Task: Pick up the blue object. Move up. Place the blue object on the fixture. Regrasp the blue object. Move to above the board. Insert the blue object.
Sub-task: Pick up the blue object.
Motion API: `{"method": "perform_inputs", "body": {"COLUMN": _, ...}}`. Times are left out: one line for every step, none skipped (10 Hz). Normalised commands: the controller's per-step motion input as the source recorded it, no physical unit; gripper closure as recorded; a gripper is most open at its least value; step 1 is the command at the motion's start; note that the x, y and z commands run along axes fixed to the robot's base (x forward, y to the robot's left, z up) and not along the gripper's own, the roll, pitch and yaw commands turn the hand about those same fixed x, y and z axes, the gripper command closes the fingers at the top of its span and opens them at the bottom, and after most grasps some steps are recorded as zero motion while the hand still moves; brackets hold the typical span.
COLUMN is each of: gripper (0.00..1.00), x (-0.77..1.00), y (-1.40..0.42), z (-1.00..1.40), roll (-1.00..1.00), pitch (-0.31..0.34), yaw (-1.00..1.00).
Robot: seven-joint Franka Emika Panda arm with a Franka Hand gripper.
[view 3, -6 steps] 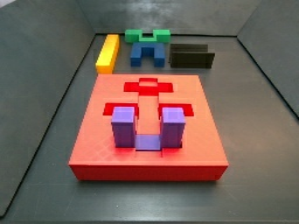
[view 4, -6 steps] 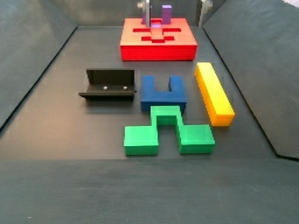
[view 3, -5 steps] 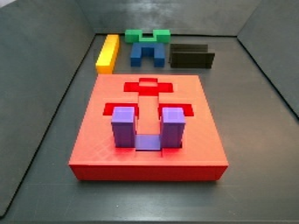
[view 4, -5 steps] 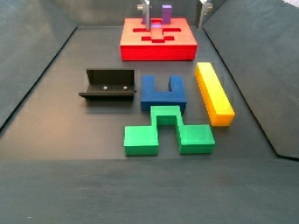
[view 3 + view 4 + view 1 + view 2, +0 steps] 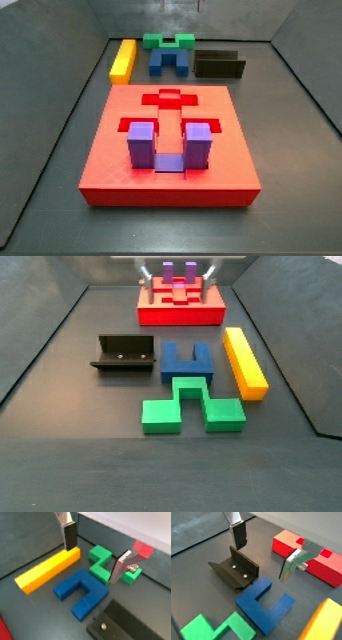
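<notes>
Dark grey tray floor: you're at the pick-up step, two-finger gripper [image 5: 93, 552] spread and empty above the dark blue U-shaped plastic block [image 5: 80, 592] lying flat between yellow bar [image 5: 48, 570] and black fixture [image 5: 234, 573]; descend and straddle it.

From my side views [image 5: 171, 140] [image 5: 174, 376], I look down the floor from opposite ends: board [image 5: 160, 160] near in one, far in the other. My wrist views hover close, gripper [image 5: 93, 554] over the blue object [image 5: 81, 592]
</notes>
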Motion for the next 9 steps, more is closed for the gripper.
{"method": "perform_inputs", "body": {"gripper": 0.0, "x": 1.0, "y": -0.21, "z": -0.43, "roll": 0.03, "pitch": 0.043, "yaw": 0.02}}
{"method": "perform_inputs", "body": {"gripper": 0.0, "x": 1.0, "y": -0.23, "z": -0.45, "roll": 0.08, "pitch": 0.059, "yaw": 0.05}}
{"method": "perform_inputs", "body": {"gripper": 0.0, "x": 0.93, "y": -0.16, "z": -0.45, "roll": 0.14, "pitch": 0.09, "yaw": 0.11}}
{"method": "perform_inputs", "body": {"gripper": 0.0, "x": 0.71, "y": -0.13, "z": -0.51, "roll": 0.17, "pitch": 0.091, "yaw": 0.21}}
{"method": "perform_inputs", "body": {"gripper": 0.0, "x": 0.32, "y": -0.09, "z": -0.44, "roll": 0.19, "pitch": 0.059, "yaw": 0.33}}
{"method": "perform_inputs", "body": {"gripper": 0.0, "x": 0.0, "y": -0.01, "z": -0.27, "roll": 0.05, "pitch": 0.033, "yaw": 0.08}}
{"method": "perform_inputs", "body": {"gripper": 0.0, "x": -0.07, "y": 0.0, "z": -0.28, "roll": 0.0, "pitch": 0.0, "yaw": 0.0}}
{"method": "perform_inputs", "body": {"gripper": 0.0, "x": -0.18, "y": -0.05, "z": -0.36, "roll": -0.02, "pitch": 0.0, "yaw": 0.0}}
{"method": "perform_inputs", "body": {"gripper": 0.0, "x": -0.05, "y": -0.12, "z": -0.39, "roll": -0.02, "pitch": 0.0, "yaw": -0.01}}
